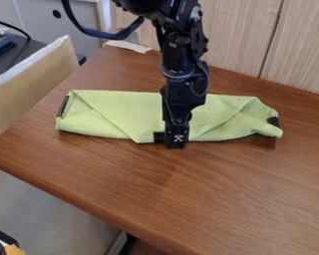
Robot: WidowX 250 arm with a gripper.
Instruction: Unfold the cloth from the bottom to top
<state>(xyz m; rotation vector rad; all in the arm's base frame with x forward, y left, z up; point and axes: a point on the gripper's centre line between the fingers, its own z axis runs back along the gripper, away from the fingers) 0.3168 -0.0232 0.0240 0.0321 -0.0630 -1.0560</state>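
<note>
One cloth (112, 114) lies folded across the table (189, 194), your gripper (174, 142) at its near edge (clenched or released, I cannot tell). I judge you're at the grasp; next, secure that bottom edge before lifting it toward the top.

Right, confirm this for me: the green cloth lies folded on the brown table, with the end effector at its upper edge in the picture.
Not quite: the camera view shows the end effector at the lower edge, not the upper. The green cloth does lie folded on the brown table.
</note>
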